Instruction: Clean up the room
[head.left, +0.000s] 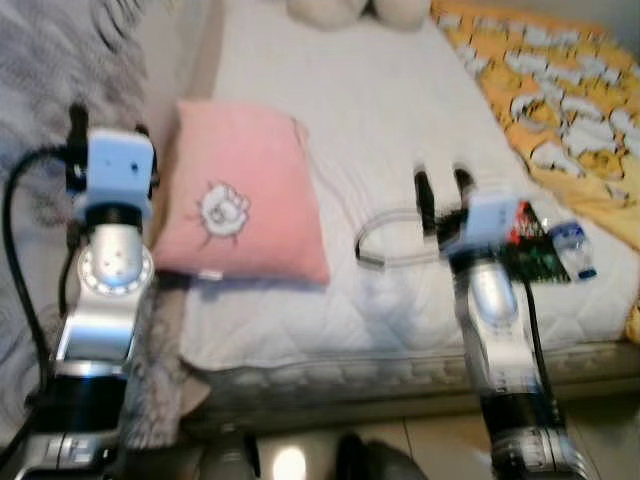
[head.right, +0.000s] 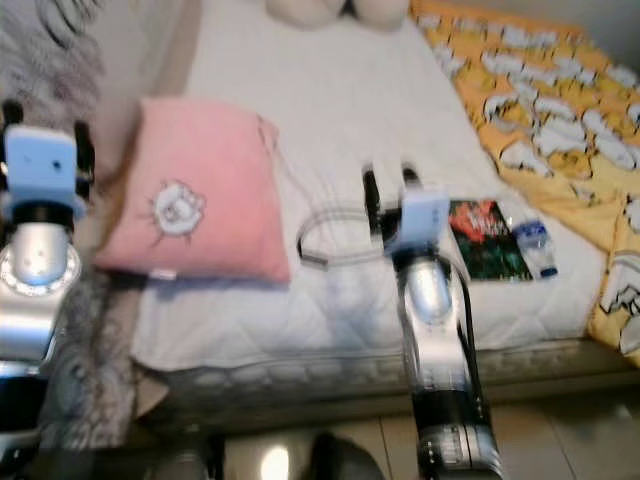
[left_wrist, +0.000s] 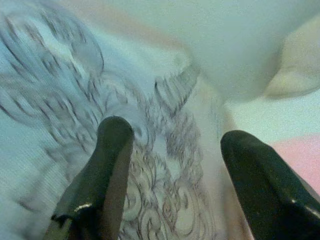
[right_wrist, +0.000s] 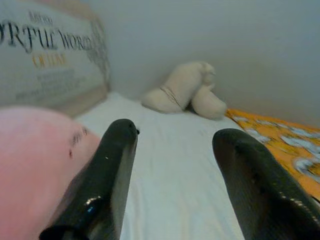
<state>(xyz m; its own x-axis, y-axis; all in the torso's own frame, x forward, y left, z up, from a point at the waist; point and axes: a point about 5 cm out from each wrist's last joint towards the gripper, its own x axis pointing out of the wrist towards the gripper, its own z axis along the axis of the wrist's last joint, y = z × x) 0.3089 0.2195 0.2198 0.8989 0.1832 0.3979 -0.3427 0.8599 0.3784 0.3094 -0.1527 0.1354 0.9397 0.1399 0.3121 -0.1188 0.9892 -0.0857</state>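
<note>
Left gripper: raised at the bed's left edge, beside the pink pillow; jaws are spread wide and nothing is held between them.
Patterned fabric: a grey swirl-printed cloth is seen directly ahead of the left jaws.
Right gripper: held above the white bed sheet, near the front edge of the bed; jaws are spread wide and nothing is held.
Pink pillow: laid flat on the sheet, to the left of the right jaws, well apart from them; a small white figure is printed at its centre.
Cable: the right gripper's own looped cord hangs in the air above the sheet, just left of and below the right jaws.
Book: a dark cover with red and green is seen flat on the sheet, just right of the right jaws.
Water bottle: laid on its side, touching or just beside the book, on its far side from the right jaws.
Yellow blanket: spread along the right side of the bed, beyond the bottle.
Plush toy: a cream shape is located at the head of the bed, far ahead of the right jaws.
</note>
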